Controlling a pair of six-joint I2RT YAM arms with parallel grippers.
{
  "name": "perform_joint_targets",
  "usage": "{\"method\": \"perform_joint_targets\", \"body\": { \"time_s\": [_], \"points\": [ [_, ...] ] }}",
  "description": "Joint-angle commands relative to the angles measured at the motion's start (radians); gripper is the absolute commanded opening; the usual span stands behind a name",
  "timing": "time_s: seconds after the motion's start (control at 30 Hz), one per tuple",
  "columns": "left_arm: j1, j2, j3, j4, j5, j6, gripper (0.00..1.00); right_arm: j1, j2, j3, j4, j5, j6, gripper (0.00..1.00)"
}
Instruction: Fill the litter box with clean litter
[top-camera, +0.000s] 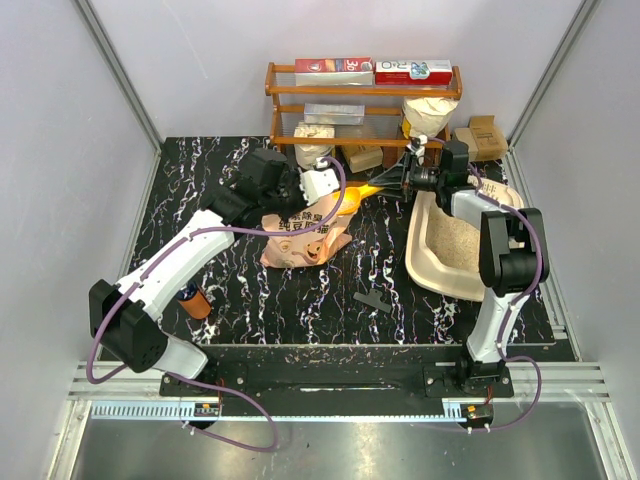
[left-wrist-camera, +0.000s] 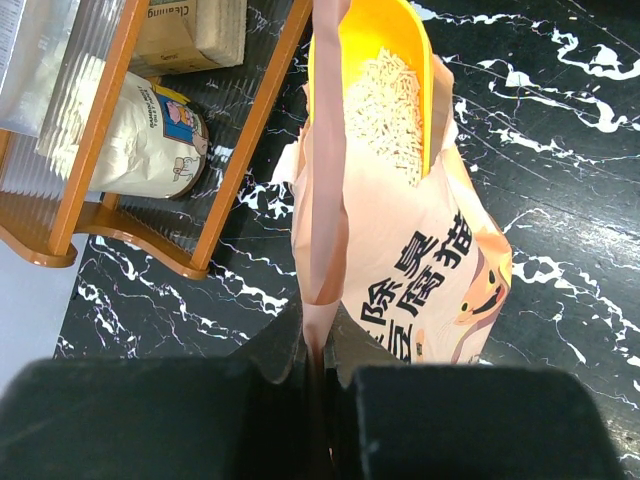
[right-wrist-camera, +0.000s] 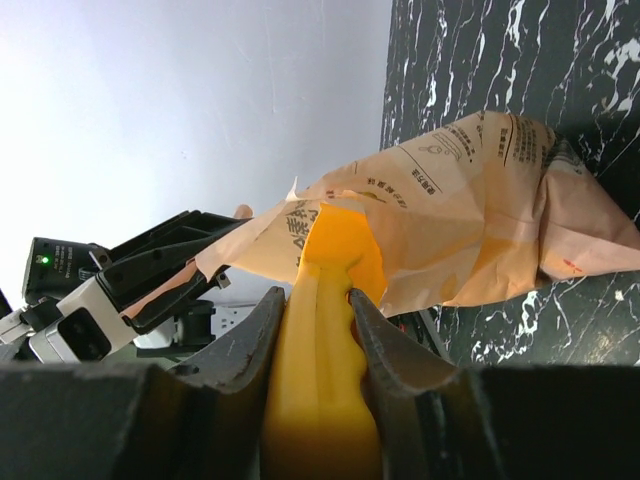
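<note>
The pink-orange litter bag (top-camera: 305, 238) sits on the black marbled table, mouth facing right. My left gripper (left-wrist-camera: 322, 335) is shut on a strip of the bag's rim (left-wrist-camera: 325, 170), holding the mouth up. A yellow scoop (left-wrist-camera: 380, 40) lies in the bag's mouth, carrying pale clean litter (left-wrist-camera: 385, 105). The right gripper (right-wrist-camera: 315, 300) is shut on the scoop's handle (right-wrist-camera: 320, 400), level with the bag's opening (right-wrist-camera: 340, 235). The cream litter box (top-camera: 422, 262) stands to the right under the right arm, with a layer of litter (top-camera: 455, 240) inside.
A wooden shelf rack (top-camera: 360, 95) with boxes and a white sack (top-camera: 428, 115) lines the back wall. A cardboard box (top-camera: 485, 135) sits at the back right. A small black object (top-camera: 373, 300) and an orange cylinder (top-camera: 197, 300) lie nearer the front.
</note>
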Motion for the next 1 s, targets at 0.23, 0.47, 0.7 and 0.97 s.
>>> {"method": "perform_joint_targets", "body": {
  "time_s": [0.23, 0.47, 0.7, 0.97],
  "points": [
    [-0.015, -0.054, 0.091, 0.129, 0.016, 0.005, 0.00, 0.028, 0.013, -0.009, 0.330, -0.051, 0.214, 0.00],
    [-0.017, -0.051, 0.114, 0.106, 0.010, 0.027, 0.00, 0.064, 0.095, 0.021, 0.399, -0.020, 0.245, 0.00],
    [-0.017, -0.073, 0.093, 0.106, -0.011, 0.047, 0.00, 0.041, 0.095, 0.037, 0.391, -0.049, 0.249, 0.00],
    [-0.017, -0.079, 0.076, 0.122, -0.010, 0.051, 0.00, -0.048, -0.015, -0.035, 0.330, -0.099, 0.234, 0.00]
  ]
}}
